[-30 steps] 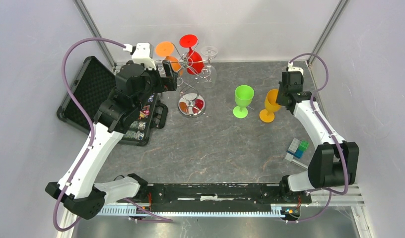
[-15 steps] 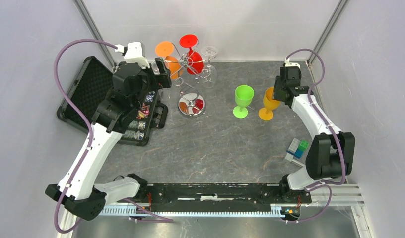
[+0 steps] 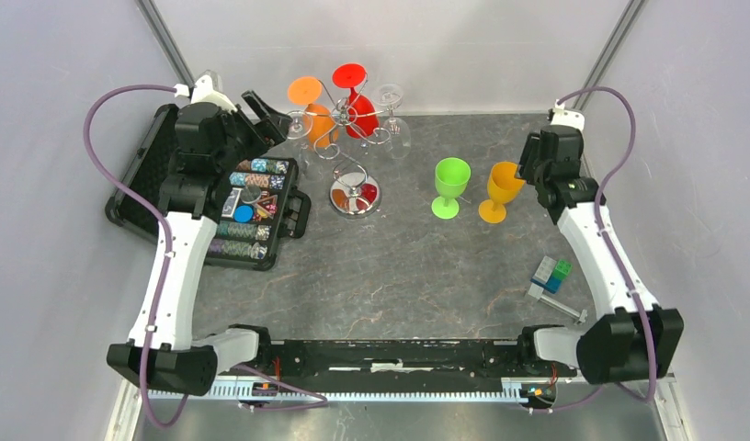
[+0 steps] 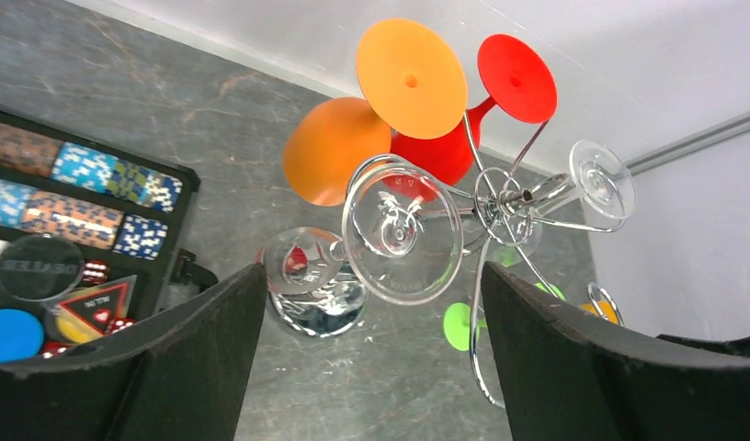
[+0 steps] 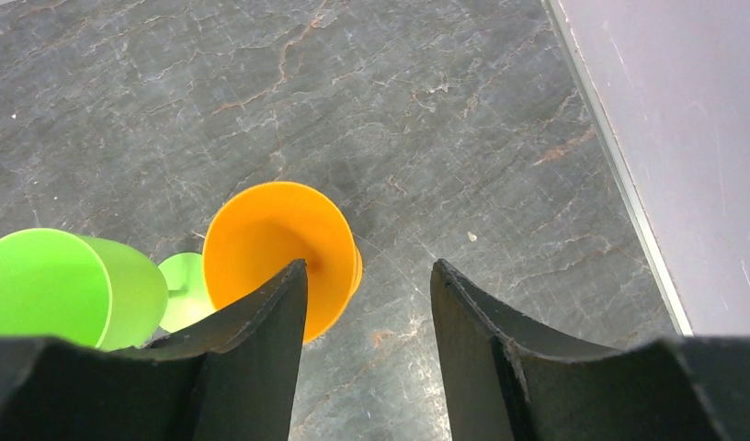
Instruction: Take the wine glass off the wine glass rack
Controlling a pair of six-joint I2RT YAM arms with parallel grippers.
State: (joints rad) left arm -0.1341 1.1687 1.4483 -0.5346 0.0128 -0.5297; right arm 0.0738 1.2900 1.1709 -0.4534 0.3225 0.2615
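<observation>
The chrome wine glass rack (image 3: 346,140) stands at the back on its round mirrored base (image 3: 355,196). Upside down on it hang an orange glass (image 3: 319,119), a red glass (image 3: 360,112) and clear wine glasses (image 3: 390,99). My left gripper (image 3: 272,114) is open just left of the rack, touching nothing. In the left wrist view a clear wine glass (image 4: 403,234) hangs ahead of the wide-apart fingers of that gripper (image 4: 373,276), at the outer end of a rack arm. My right gripper (image 5: 369,266) is open and empty, beside a standing orange glass (image 5: 279,239).
A green glass (image 3: 450,184) and the orange glass (image 3: 500,191) stand upright at the right of the rack. An open black case of poker chips (image 3: 247,207) lies at the left. Small coloured blocks (image 3: 551,276) lie near the right arm. Metal frame posts rise at the back corners.
The right gripper has opened and risen beside the standing orange glass. The left arm has swung left and back from the rack, its jaws narrowing a little.
</observation>
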